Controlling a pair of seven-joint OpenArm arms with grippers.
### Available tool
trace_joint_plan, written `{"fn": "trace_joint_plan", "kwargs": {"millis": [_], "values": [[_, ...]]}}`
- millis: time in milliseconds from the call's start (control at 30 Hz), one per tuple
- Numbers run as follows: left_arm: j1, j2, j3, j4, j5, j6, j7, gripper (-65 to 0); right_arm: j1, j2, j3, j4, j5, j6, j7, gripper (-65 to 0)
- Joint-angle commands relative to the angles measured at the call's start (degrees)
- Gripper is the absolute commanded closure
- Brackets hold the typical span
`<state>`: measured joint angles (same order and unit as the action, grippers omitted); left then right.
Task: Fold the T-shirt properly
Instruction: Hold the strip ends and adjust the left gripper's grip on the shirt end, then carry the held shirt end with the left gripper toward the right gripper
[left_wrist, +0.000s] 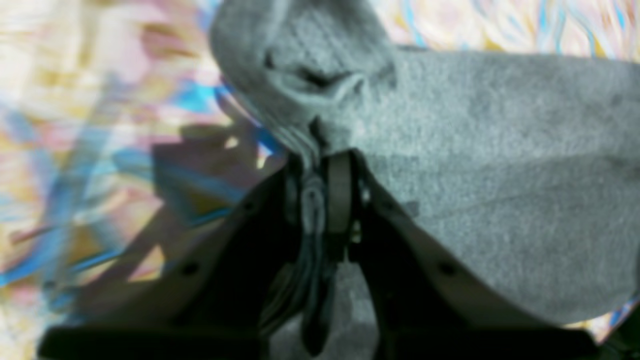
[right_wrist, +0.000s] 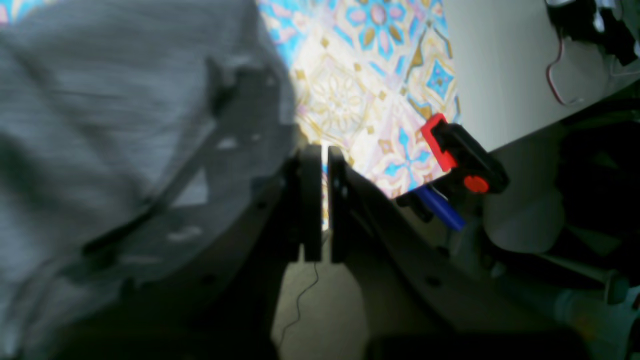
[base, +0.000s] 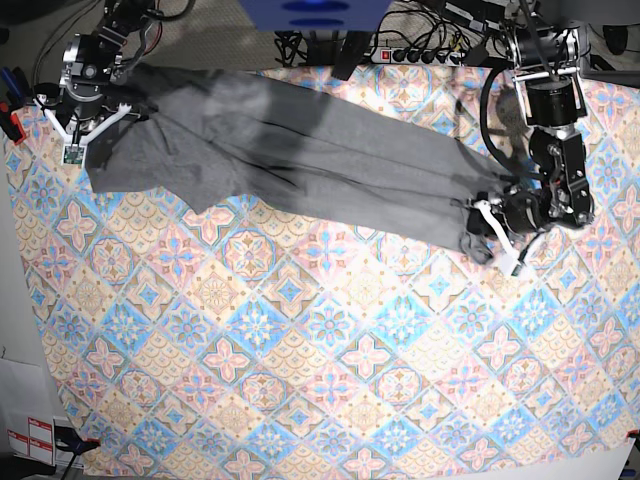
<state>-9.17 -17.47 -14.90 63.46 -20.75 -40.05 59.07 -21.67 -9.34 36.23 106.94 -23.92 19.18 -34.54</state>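
Observation:
The grey T-shirt (base: 300, 150) lies stretched in a long band across the far part of the patterned tablecloth (base: 300, 350). My left gripper (base: 488, 222) holds its right end, and in the left wrist view that gripper (left_wrist: 321, 165) is shut on a bunched fold of the T-shirt (left_wrist: 500, 150). At the far left corner, my right gripper (base: 72, 135) sits at the shirt's other end. Seen from the right wrist, this gripper (right_wrist: 324, 155) is shut with only a bright sliver between the fingers. The T-shirt (right_wrist: 100, 100) drapes over its left side there, and no fabric shows between the fingers.
A red and black clamp (right_wrist: 460, 155) grips the table's edge near the right gripper, the same clamp (base: 10, 115) showing at the far left in the base view. Cables and a power strip (base: 420, 55) run behind the table. A blue object (base: 315, 12) sits at the back centre.

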Motion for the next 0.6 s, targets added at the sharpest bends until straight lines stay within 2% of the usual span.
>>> {"fn": "trace_joint_plan", "kwargs": {"millis": [0,100,200,267,333,433,567], "values": [[-1.9,-0.8,-0.2,0.1,0.2,0.1,-0.7,0.0,0.3,0.3,0.1,1.1,0.0,-0.6,1.3,-2.3],[-5.2,-1.3,-0.3,-6.2,2.7,0.1,-1.6,0.0,0.3,0.3,0.1,1.1,0.0,-0.6,1.3,-2.3],[-9.6,-3.6,-0.3,-16.6,3.5,0.1,-7.2,0.0,0.6,0.3,0.1,1.1,0.0,-0.6,1.3,-2.3],[-11.5,-5.3,0.1,-20.7,3.7,0.1,-8.8,0.0,0.6,0.3,0.1,1.1,0.0,-0.6,1.3,-2.3],[-12.8,-5.9,0.6,-21.0,3.5,0.1,-7.4,0.0,0.6,0.3,0.1,1.1,0.0,-0.6,1.3,-2.3],[-13.7,-5.6,3.2,-16.9,3.4,0.1,-2.1,0.0,0.6,0.3,-0.1,1.1,0.0,-0.6,1.3,-2.3],[-11.4,-2.9,6.8,-3.0,3.3,0.1,3.7,0.0,1.4,0.3,-0.2,1.1,0.1,-0.6,1.3,-2.3]]}}
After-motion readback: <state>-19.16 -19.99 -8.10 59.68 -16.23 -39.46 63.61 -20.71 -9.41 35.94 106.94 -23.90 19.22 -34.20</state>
